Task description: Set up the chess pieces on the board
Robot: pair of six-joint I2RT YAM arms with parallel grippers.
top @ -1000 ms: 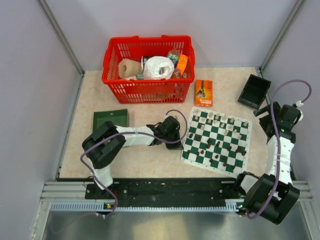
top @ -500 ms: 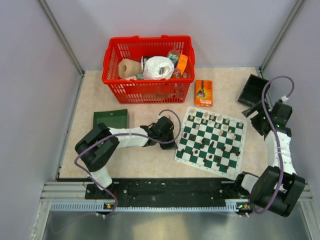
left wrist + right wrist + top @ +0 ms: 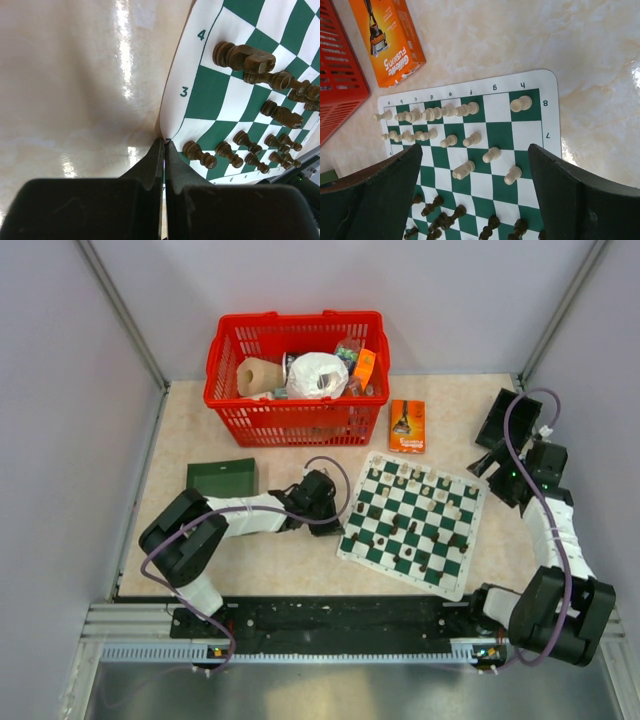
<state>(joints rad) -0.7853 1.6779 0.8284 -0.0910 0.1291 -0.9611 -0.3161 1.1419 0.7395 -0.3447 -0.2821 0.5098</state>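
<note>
Because the left end effector (image 3: 164,144) is pinching the white border of the thin green-and-white checked board (image 3: 210,95), which lies on the beige marbled worktop (image 3: 270,555), a sharp tug could buckle it and roll the small brown and cream chess pieces (image 3: 200,155) off. The right end effector (image 3: 475,150) hangs spread above.

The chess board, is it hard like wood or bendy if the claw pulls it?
Probably bendy: where the left claw pinches the board, its white edge curls upward. It looks thin, so likely light. Tugging may topple the chess pieces; all still stand upright.
</note>
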